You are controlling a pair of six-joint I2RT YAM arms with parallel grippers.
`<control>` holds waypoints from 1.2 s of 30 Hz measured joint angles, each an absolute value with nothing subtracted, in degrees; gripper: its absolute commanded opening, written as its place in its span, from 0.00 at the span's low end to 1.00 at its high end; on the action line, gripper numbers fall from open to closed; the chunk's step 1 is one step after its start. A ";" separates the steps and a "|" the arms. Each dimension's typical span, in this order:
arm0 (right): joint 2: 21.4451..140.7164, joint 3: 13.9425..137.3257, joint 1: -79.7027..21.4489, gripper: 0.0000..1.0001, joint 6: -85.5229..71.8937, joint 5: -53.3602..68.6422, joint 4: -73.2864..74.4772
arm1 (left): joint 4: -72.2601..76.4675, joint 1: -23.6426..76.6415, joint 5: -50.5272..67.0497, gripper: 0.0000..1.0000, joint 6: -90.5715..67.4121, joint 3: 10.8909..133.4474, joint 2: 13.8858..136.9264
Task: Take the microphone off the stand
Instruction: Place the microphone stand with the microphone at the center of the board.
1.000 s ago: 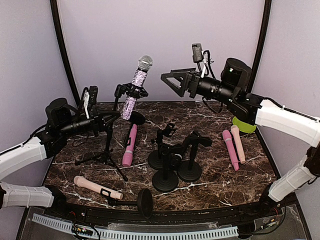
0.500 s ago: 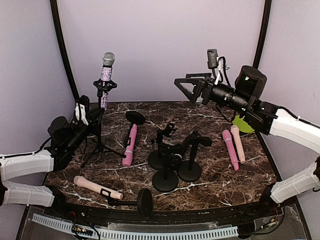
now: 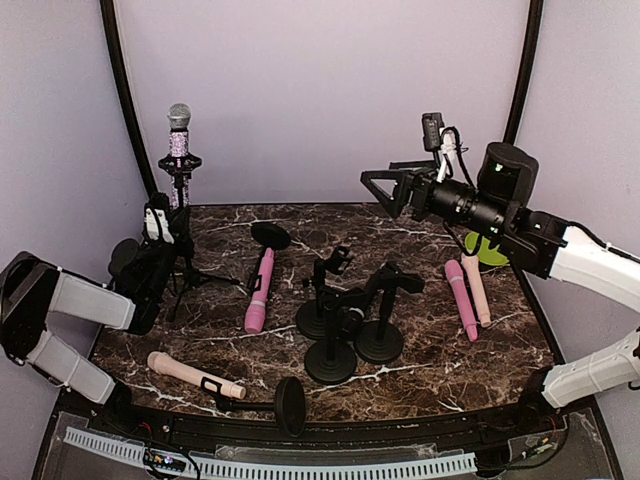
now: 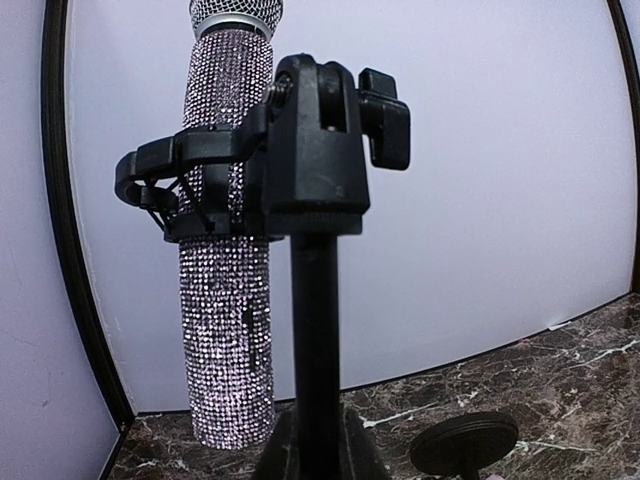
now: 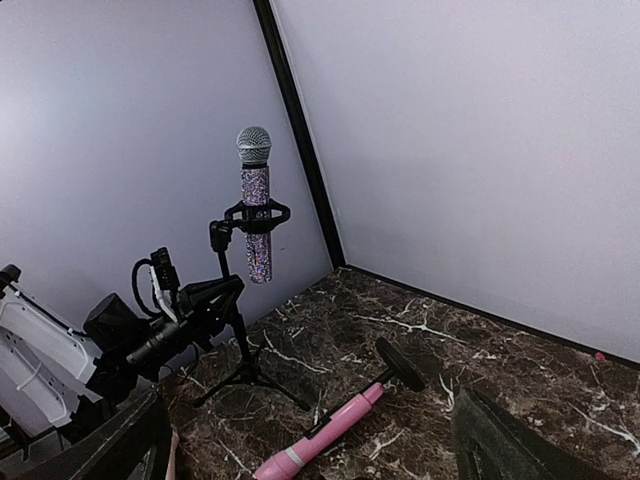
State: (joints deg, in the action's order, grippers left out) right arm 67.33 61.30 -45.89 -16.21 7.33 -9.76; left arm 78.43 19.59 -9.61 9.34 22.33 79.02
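Left fingers [image 5: 212,294] pressed together on the pole of the black tripod stand [image 5: 245,352], partway up the pole and above its spread legs; right fingers [image 5: 495,440] spread wide in the air over the right half of the counter [image 3: 430,372], holding and touching nothing. The glittery microphone [image 3: 179,140] sits upright in the clip [image 4: 315,150] at the top of the stand, which is at the far left corner of the counter, near the back wall. In the left wrist view the microphone head is cut off by the top edge, and the fingers appear only as a dark shape at the bottom edge around the pole. In the top view the left fingers merge with the black stand and their grip is hard to make out
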 measured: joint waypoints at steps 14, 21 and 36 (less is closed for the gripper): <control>68.79 61.14 -45.89 0.99 -16.14 5.91 -8.51 | 88.99 18.37 -7.81 0.00 8.60 21.15 89.36; 68.97 61.14 -45.89 0.99 -16.14 5.91 -8.47 | 91.88 18.31 -8.03 0.10 7.68 18.92 89.36; 68.95 61.14 -45.89 0.99 -16.14 5.69 -8.47 | 93.17 18.22 -7.40 0.29 6.26 12.12 85.62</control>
